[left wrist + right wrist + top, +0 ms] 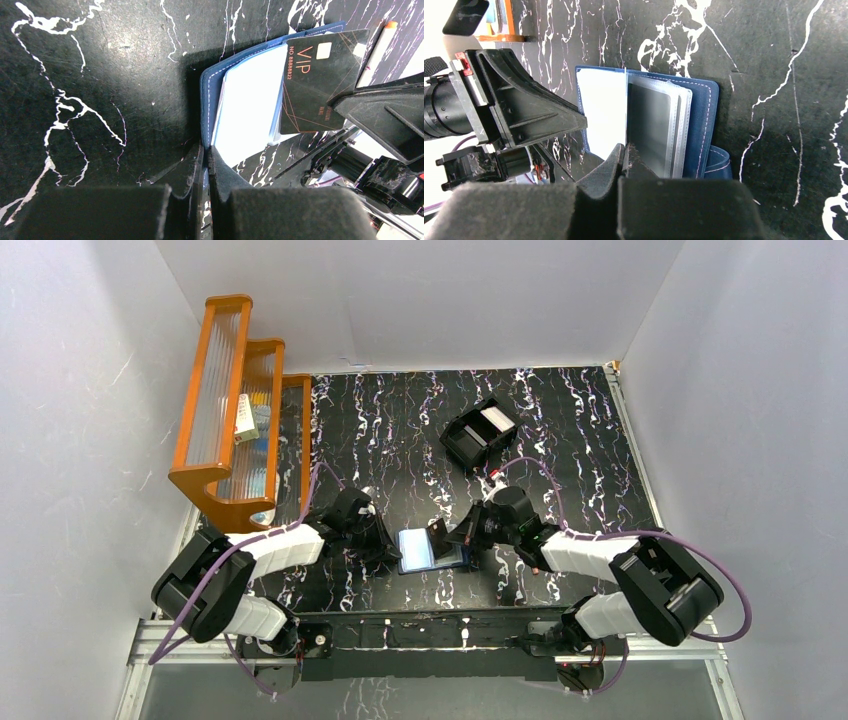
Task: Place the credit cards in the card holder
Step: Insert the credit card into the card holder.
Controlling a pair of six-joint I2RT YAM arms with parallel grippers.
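The navy-blue card holder [418,552] lies open on the table between the two arms, showing a pale inside page [250,100] and clear sleeves [659,127]. My left gripper [392,550] is shut on the holder's stitched left edge [206,115], also seen in the left wrist view [206,150]. My right gripper [462,538] is shut on a dark credit card with gold "VIP" lettering [317,82]. In the right wrist view [625,148] that card [626,107] stands edge-on over the holder's middle. I cannot tell whether its edge is inside a sleeve.
A black open-top box [470,445] with white cards [495,418] stands at the back centre. An orange tiered rack [235,410] stands at the back left. A thin pale stick with an orange tip [377,47] lies just beyond the holder.
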